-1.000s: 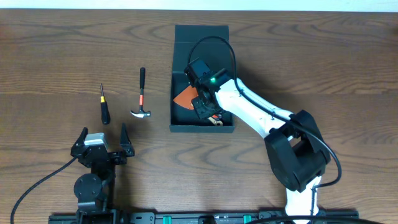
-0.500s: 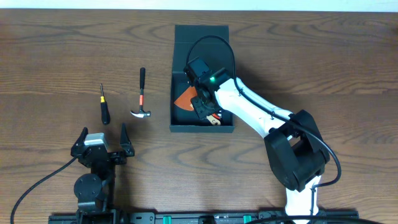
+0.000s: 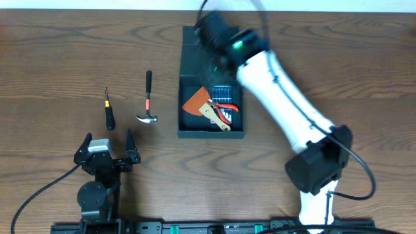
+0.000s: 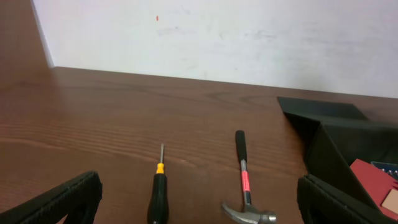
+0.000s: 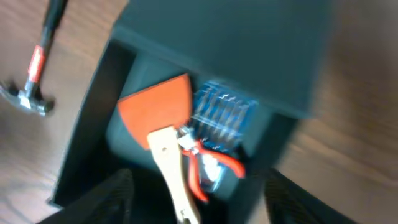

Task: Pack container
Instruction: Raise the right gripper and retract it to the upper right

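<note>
My right pincer (image 5: 202,202) is up over the far end of the container (image 3: 211,134), by its open lid. From above it looks blurry. My right wrist camera shows its two fingers (image 5: 118,193) as dark shapes, one on each side. They are apart and nothing is between them.

The container is a big dark green box. It sits on the brown wood table (image 3: 52,65), right under my right pincer and a bit nearer to my base. Its lid lies flat at the far end.

Three things lie inside the box, below my right pincer. There is an orange scraper (image 3: 197,102) with a pale wood handle. There are pliers (image 3: 225,114) with red handles, touching the scraper's handle. There is a small blue case (image 3: 223,92), just beside the orange blade, on the far side of the pliers.

My left pincer (image 3: 108,138) is raised, near my edge of the table. Its fingers are wide apart and hold nothing.

A black screwdriver (image 3: 109,110) with a yellow ring lies just ahead of my left pincer. A hammer (image 3: 147,101) with a red band lies ahead and a little to the right. They are side by side but do not touch. The box is further right of my left pincer, past the hammer.
</note>
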`<control>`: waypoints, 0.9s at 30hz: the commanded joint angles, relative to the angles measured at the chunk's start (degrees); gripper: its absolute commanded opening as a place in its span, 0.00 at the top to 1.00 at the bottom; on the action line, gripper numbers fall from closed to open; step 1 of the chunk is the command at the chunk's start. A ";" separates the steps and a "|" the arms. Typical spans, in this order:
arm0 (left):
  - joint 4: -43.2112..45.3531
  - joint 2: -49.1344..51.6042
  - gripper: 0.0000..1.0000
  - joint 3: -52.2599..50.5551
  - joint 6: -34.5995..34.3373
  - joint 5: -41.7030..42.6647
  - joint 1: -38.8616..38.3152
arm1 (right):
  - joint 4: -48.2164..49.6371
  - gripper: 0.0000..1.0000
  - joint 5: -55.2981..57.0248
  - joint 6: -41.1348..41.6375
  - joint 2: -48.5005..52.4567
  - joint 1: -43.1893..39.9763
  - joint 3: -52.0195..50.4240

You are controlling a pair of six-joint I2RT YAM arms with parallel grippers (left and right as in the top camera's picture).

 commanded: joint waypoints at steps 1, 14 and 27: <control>-1.88 -0.35 0.01 -1.20 0.96 -0.46 -0.17 | -3.85 0.22 1.57 2.12 -0.39 -7.48 7.45; -1.88 -0.35 0.01 -1.20 0.96 -0.46 -0.17 | -12.94 0.01 -4.66 -2.73 -0.39 -31.15 15.26; -1.88 -0.35 0.02 -1.20 0.96 -0.48 -0.17 | -13.92 0.01 -4.66 -3.52 -0.39 -32.76 15.26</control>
